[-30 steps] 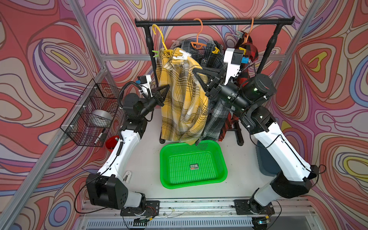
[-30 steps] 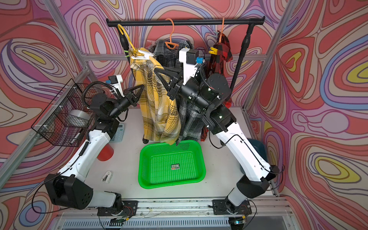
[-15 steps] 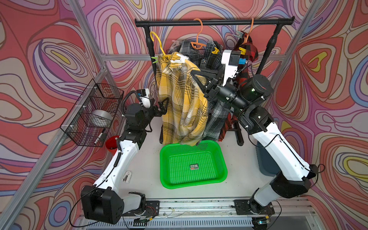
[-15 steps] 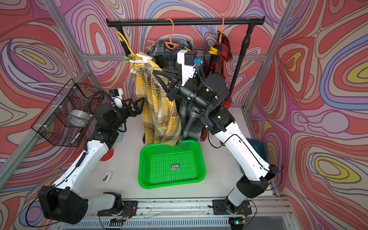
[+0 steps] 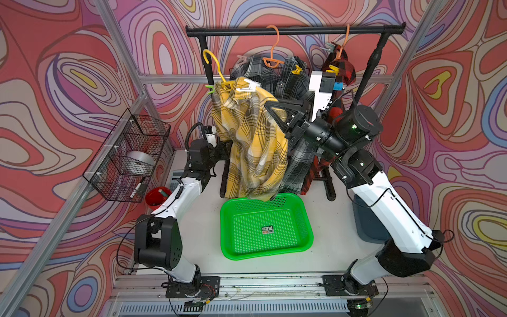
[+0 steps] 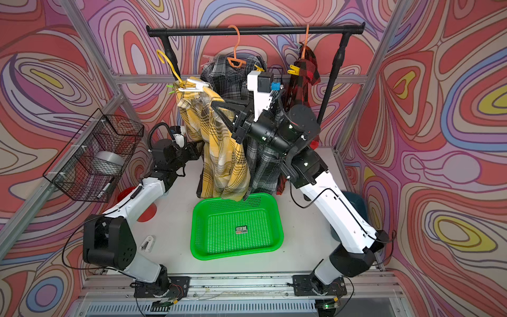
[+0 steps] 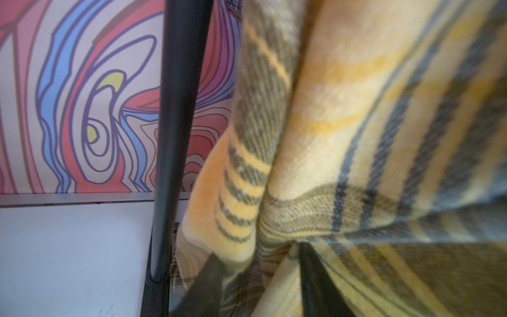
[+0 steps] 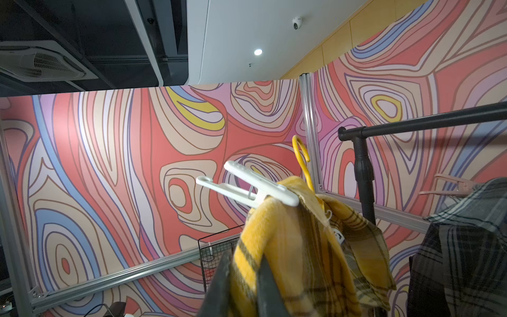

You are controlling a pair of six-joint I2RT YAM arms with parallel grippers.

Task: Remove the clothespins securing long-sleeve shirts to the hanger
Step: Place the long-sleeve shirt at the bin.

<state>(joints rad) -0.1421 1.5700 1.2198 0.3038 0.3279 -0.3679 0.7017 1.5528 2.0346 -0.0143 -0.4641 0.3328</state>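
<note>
While yellow shirt [image 8: 307,247] between right gripper's [image 8: 244,256] 2 fingers [image 8: 219,291], white clothespin [image 8: 255,189] above, apart.

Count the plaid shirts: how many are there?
3. The yellow-black shirt hangs in front, hem by the green basket; the grey plaid shirt behind it, in the middle; the red-black shirt further along, partly behind the right arm. None seems hidden.

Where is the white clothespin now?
In both top views the white clothespin grips the yellow shirt beside the yellow hanger, at the left end of the rack.
</note>
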